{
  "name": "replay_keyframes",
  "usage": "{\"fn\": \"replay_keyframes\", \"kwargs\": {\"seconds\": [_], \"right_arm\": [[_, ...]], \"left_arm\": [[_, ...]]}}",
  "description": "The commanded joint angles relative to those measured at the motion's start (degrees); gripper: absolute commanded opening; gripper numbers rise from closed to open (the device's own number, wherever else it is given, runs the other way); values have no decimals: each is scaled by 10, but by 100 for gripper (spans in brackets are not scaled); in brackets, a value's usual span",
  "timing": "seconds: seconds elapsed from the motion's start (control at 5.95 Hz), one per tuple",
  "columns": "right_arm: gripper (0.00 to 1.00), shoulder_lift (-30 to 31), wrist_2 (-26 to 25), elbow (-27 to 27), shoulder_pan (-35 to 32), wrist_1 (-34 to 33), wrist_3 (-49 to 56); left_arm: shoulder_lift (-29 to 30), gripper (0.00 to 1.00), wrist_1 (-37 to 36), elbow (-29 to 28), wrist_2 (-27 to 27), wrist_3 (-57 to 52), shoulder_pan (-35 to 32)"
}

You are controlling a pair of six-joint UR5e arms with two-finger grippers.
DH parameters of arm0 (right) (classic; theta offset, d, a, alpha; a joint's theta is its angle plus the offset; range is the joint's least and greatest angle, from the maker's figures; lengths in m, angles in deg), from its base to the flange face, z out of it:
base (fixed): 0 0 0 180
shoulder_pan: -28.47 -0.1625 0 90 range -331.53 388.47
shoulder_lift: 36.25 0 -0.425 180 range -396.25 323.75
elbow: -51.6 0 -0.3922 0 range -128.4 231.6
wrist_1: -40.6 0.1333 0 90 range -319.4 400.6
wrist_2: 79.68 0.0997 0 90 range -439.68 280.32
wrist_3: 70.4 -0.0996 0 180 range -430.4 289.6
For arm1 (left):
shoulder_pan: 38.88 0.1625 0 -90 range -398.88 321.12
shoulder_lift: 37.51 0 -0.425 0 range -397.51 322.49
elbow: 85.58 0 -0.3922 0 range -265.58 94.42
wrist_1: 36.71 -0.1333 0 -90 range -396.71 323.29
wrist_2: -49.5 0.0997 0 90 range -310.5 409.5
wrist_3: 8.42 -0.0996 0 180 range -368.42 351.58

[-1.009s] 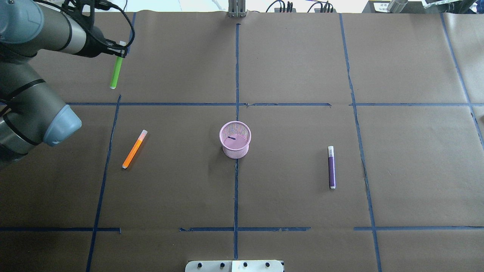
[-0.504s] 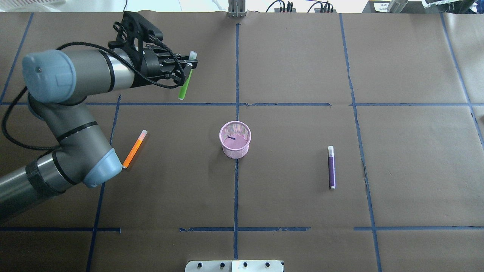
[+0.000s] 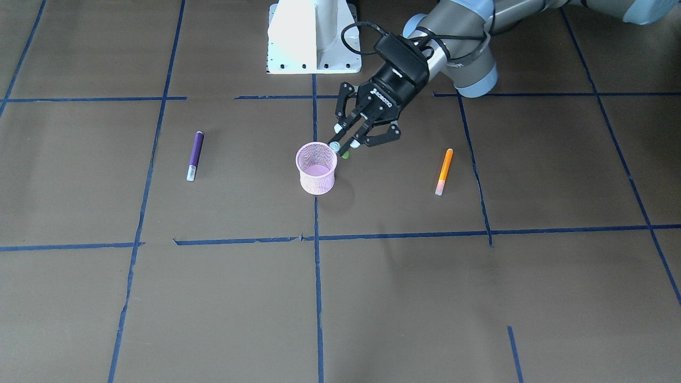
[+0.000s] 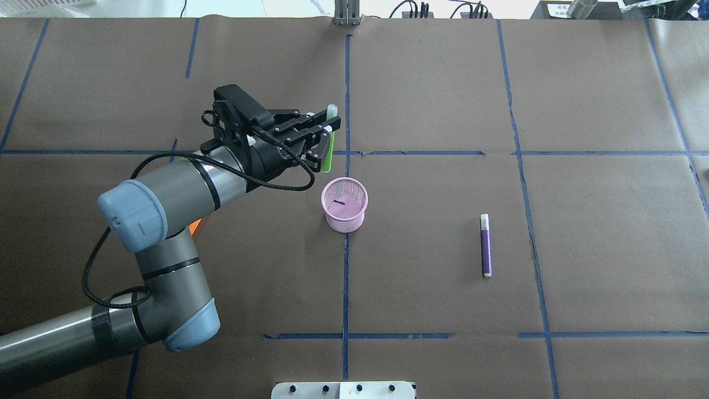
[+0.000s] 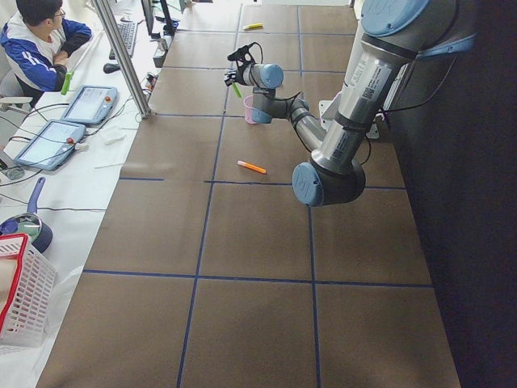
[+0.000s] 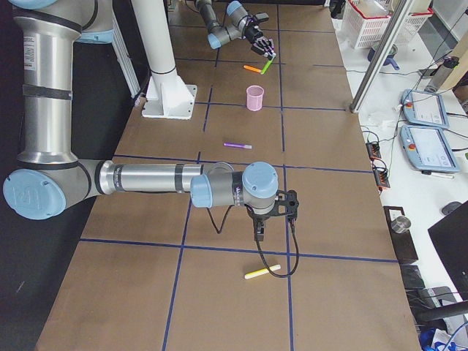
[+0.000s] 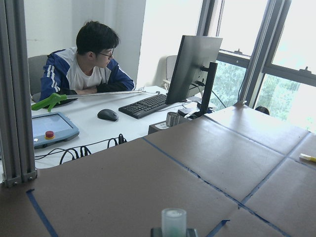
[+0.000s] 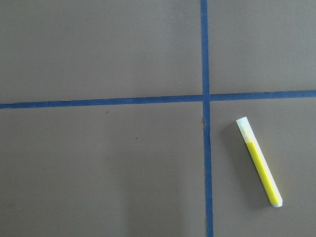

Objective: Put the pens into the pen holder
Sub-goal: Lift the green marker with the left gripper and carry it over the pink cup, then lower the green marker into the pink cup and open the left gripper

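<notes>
Overhead exterior: green pen [image 4: 328, 159] between left fingers [image 4: 316, 132], near pen holder [image 4: 346, 222]

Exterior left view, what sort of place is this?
Probably a robotics lab: a UR5e arm over a tape-gridded table, teach pendants on the side bench, and a person seated alongside.

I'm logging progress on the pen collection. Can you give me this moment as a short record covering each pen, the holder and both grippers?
left gripper: shut on green pen, gripped near its cap, close to the holder's rim but not in it
pen holder: upright, no pen inside
orange pen: lying flat, robot's left side
purple pen: lying flat, robot's right side
yellow pen: lying flat near the right gripper
right gripper: points downward; open or shut cannot be told
pens collected: none
</notes>
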Motion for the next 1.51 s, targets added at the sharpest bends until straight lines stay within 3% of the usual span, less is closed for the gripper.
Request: {"fn": "replay_keyframes", "kwargs": {"seconds": [0.0, 0.84, 1.01, 1.18, 1.35], "right_arm": [[100, 0, 1, 0, 0, 0, 0], [100, 0, 2, 0, 0, 0, 0], [100, 0, 2, 0, 0, 0, 0], [100, 0, 2, 0, 0, 0, 0], [100, 1, 2, 0, 0, 0, 0]], "left_arm": [[39, 0, 89, -104, 58, 0, 23], [31, 0, 116, -127, 61, -4, 58], [29, 9, 116, -129, 61, -5, 59], [29, 28, 116, -132, 61, -6, 59], [29, 64, 116, -132, 58, -6, 60]]}}
